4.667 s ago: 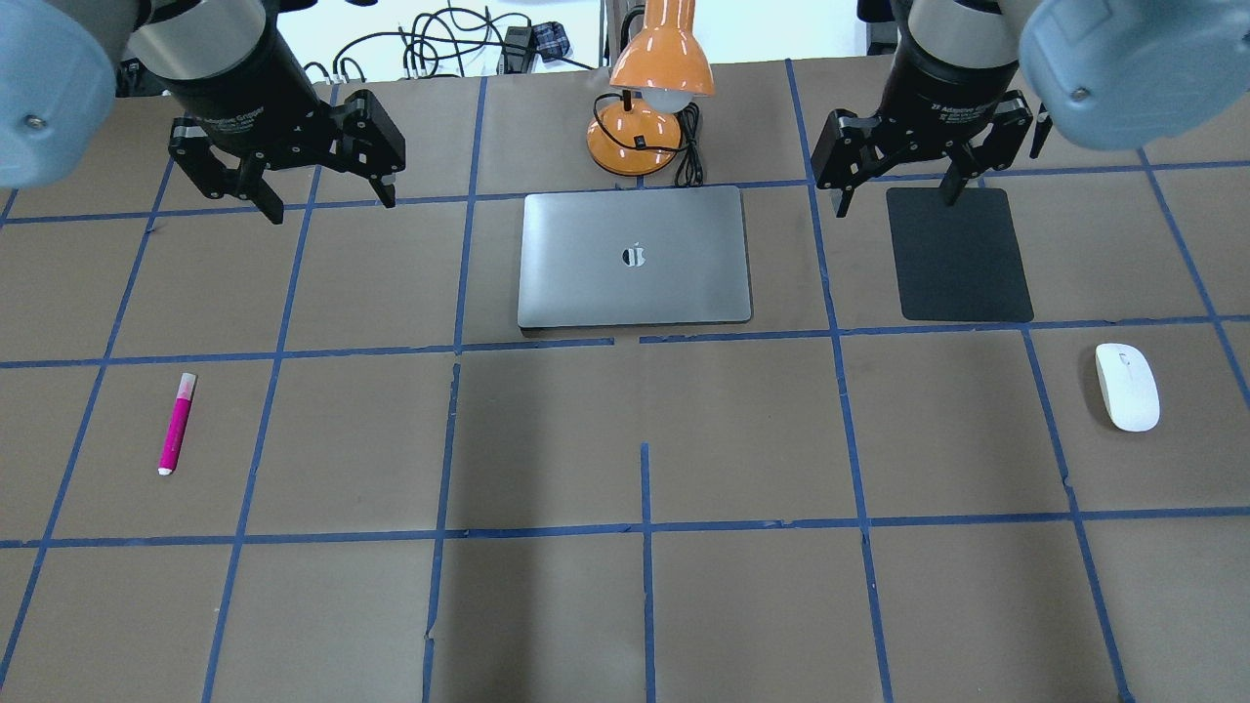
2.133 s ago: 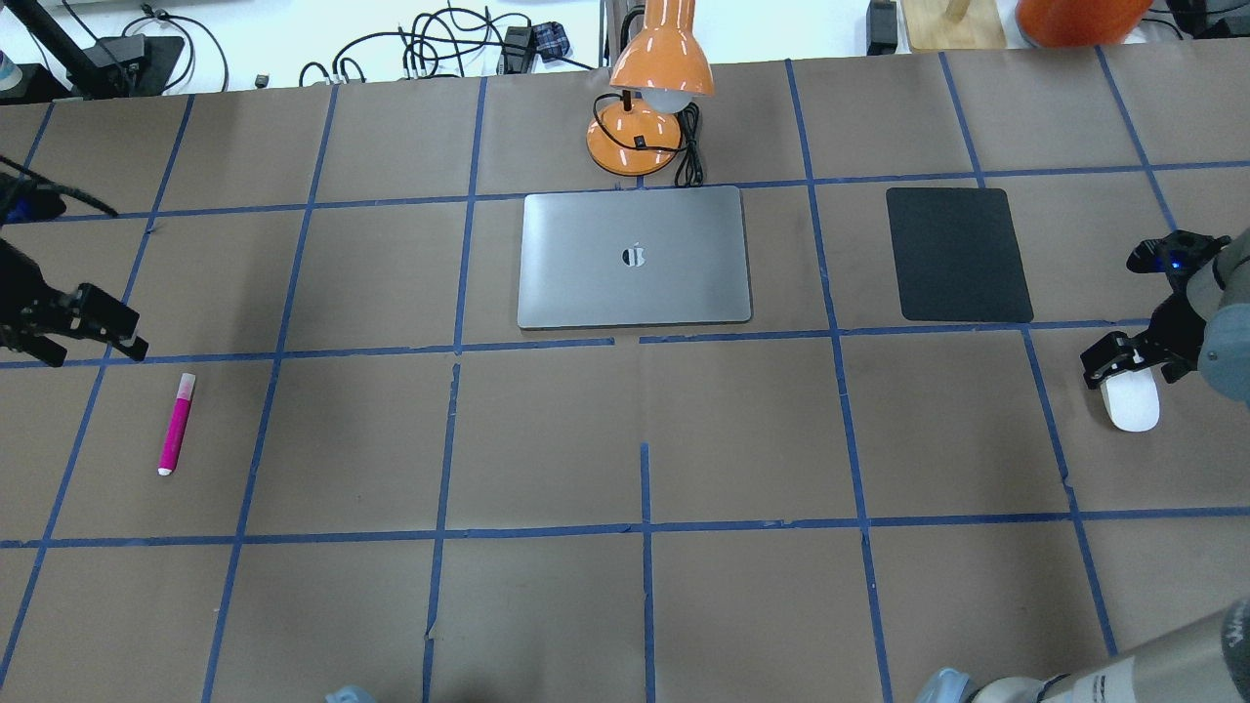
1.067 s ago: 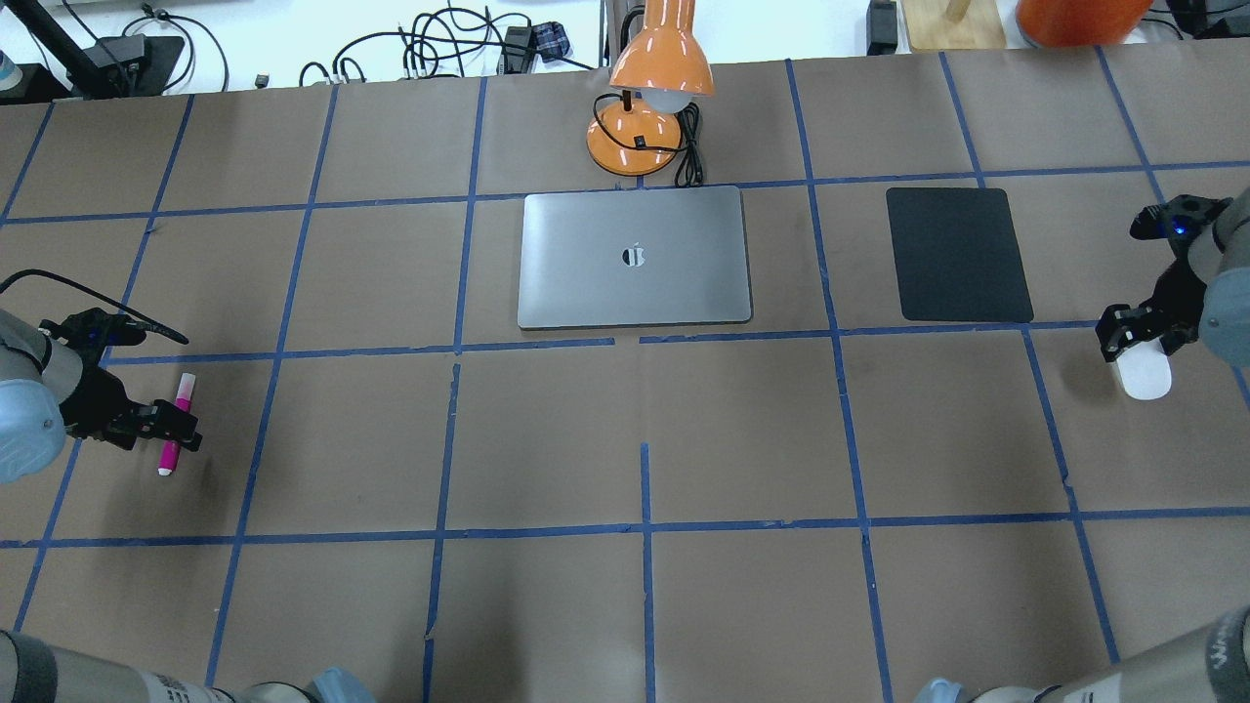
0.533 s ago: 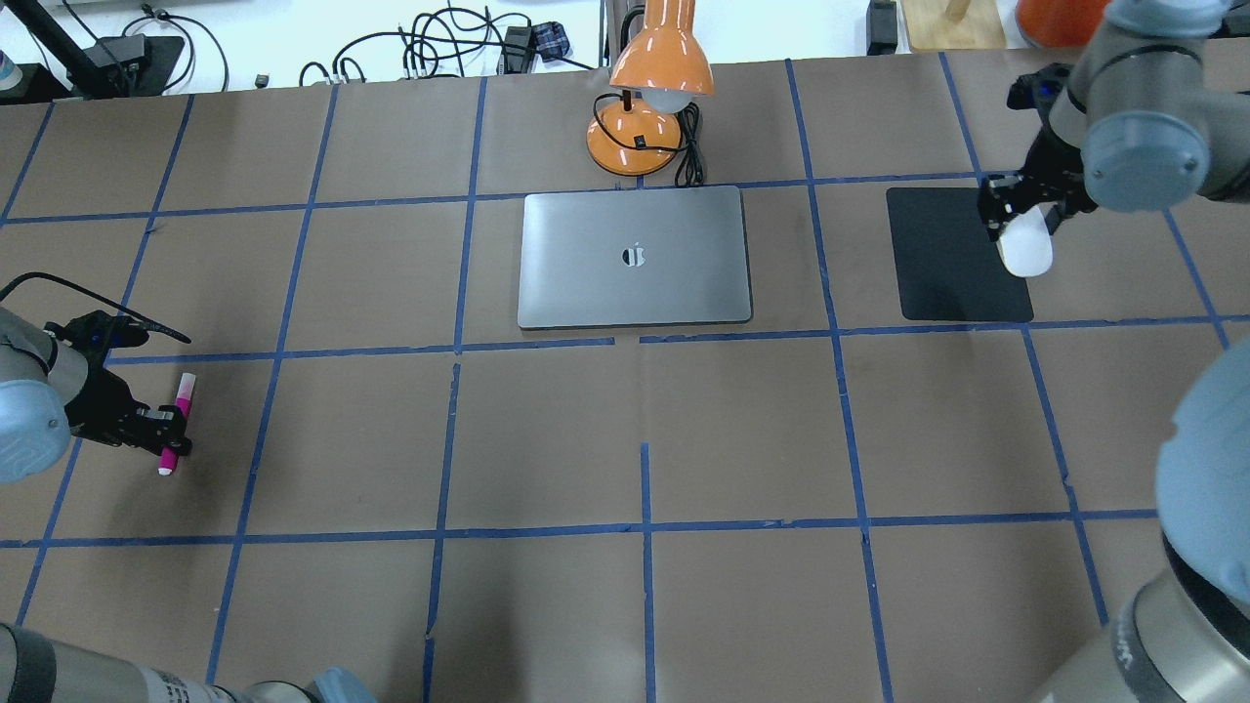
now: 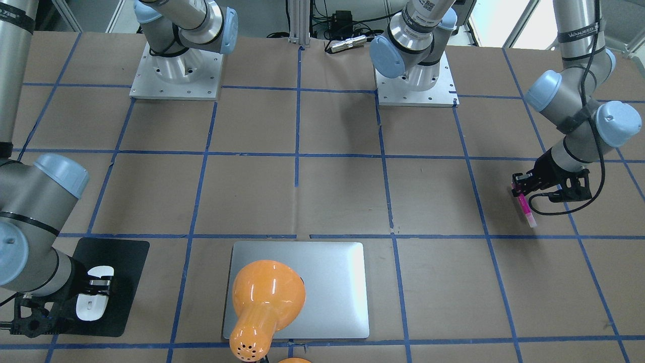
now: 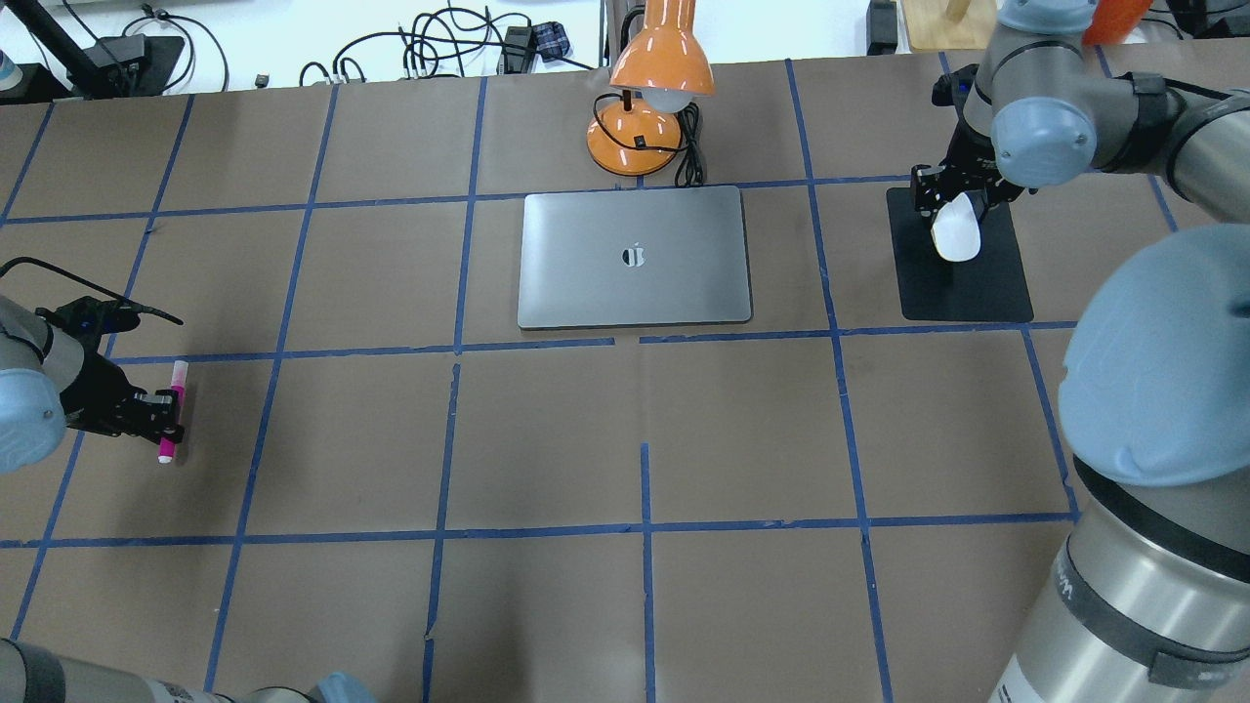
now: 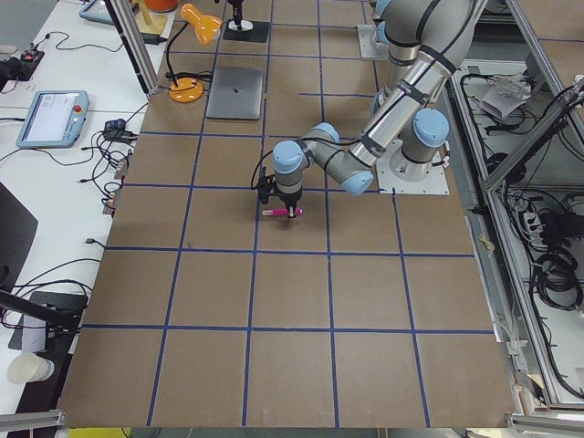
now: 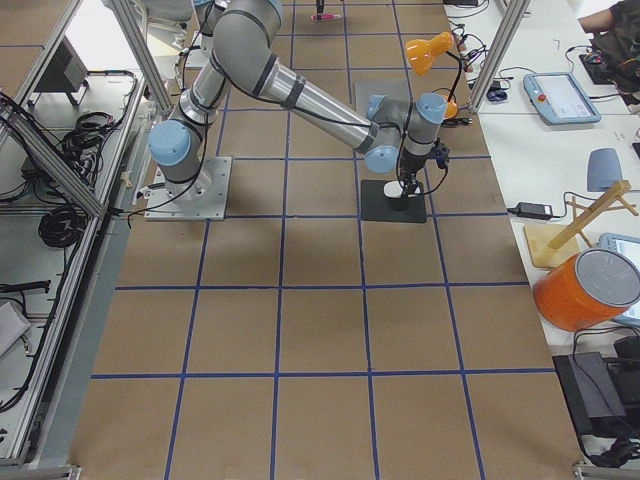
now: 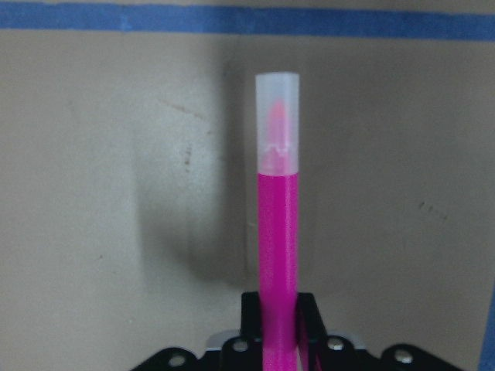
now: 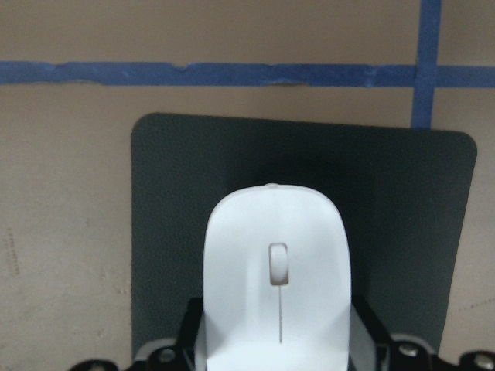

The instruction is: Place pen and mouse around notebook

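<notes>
The magenta pen [image 6: 174,410] with its pale cap [image 9: 277,124] sits at the table's left side, and my left gripper [image 6: 164,418] is shut on its lower barrel. It casts a shadow on the table beside it in the left wrist view. The white mouse [image 6: 957,232] is clamped in my right gripper [image 6: 947,207], shut on its sides, over the black mat [image 6: 967,288]. I cannot tell whether the mouse touches the mat. The silver notebook [image 6: 635,256] lies flat at centre back, well apart from both grippers.
An orange desk lamp [image 6: 649,88] stands just behind the notebook, its head overhanging the notebook [image 5: 332,282] in the front-facing view. Its black cord [image 6: 689,146] lies by the base. Blue tape lines grid the brown table. The right arm's elbow [image 6: 1162,351] looms at the right edge.
My right gripper carried the mouse from the table's right side back and left, over the black mat. My left gripper came down, shut on the pen and shifted it slightly away.
</notes>
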Controlling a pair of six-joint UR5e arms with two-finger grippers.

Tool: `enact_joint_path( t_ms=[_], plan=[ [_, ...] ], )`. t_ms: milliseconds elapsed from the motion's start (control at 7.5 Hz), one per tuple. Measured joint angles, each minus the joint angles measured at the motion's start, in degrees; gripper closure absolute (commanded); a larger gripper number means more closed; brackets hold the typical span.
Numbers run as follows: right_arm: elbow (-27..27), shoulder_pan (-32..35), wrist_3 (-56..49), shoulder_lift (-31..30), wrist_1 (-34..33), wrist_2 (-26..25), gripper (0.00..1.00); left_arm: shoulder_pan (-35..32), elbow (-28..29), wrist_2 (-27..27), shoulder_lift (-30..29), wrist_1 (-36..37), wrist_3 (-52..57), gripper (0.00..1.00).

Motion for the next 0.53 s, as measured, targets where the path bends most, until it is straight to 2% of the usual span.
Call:
enact_joint_path(
  t_ms=[133,400,533],
  plan=[
    [0.36,-0.04,0.07,0.23,0.00,-0.23,0.00,-3.27,2.67,-0.01,1.32,-5.91,-8.66,1.00],
    [1.41,-0.10,1.30,0.17,-0.05,-0.38,0.00,-12.63,9.77,-0.29,3.30,-18.53,-30.01,1.00],
    [1.32,-0.11,2.00,-0.20,0.16,-0.47,0.00,-18.51,12.16,-0.69,3.64,-21.52,-42.26,1.00]
  ],
)
